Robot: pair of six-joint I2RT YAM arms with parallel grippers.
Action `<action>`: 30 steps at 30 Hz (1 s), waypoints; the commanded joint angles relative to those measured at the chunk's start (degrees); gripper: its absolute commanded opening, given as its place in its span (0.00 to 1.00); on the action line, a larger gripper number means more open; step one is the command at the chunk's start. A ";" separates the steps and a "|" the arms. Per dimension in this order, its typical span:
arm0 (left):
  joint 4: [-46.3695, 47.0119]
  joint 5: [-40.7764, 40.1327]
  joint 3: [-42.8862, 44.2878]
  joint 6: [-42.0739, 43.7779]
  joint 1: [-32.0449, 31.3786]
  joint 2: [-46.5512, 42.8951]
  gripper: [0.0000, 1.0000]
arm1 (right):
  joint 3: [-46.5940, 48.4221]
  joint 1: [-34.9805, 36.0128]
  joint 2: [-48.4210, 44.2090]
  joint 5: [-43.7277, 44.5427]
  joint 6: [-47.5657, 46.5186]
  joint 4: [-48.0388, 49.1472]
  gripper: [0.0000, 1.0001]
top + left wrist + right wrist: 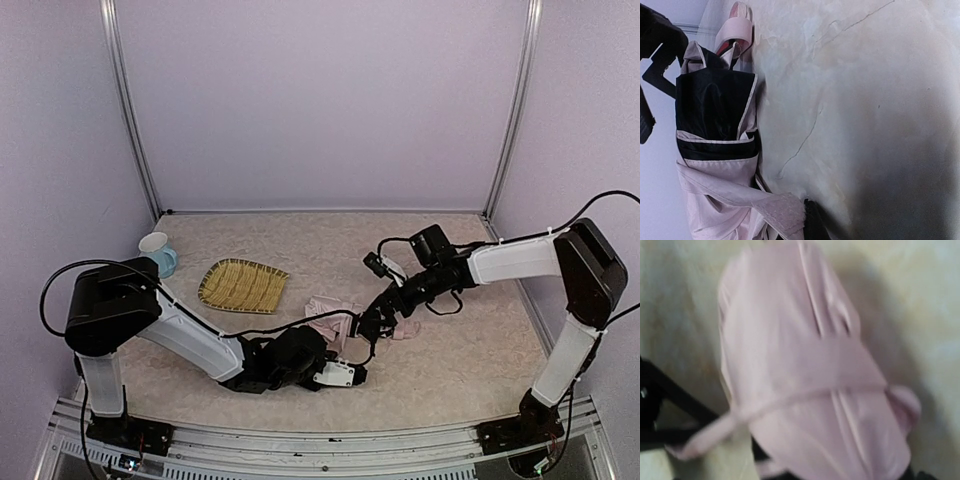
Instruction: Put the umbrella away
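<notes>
Umbrella [330,316] lies crumpled in the middle of the speckled table [460,345], pale pink fabric bunched up, black lining showing, a strap band wrapped round it. Left gripper [350,372] and right gripper [372,330] sit close on either side; left one's shut, can't tell if it's got hold of anything; right one's wide open and empty. Woven bamboo tray [243,285] sits left of it

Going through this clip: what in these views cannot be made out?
Left claw: holding something or empty is unclear. It is tiny and dark in the top view, and its fingers sit mostly outside the left wrist view, which the bare table mostly fills.
Right claw: its outline is unclear. Its own arm overlaps it from above, and the right wrist view is motion-blurred.
Shaft: buried under folded fabric in every view.
</notes>
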 commanded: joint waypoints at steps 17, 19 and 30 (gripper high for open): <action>-9.27 -0.94 -3.42 -3.40 -0.16 3.35 0.06 | 0.35 5.56 13.32 11.30 3.87 12.01 0.84; -3.96 -5.99 -4.85 -5.16 0.03 1.45 0.20 | 0.35 5.56 14.41 11.45 3.87 11.96 0.78; -4.31 33.54 -11.68 -32.50 9.51 -27.76 0.57 | -0.85 5.56 14.27 10.14 3.40 14.42 0.76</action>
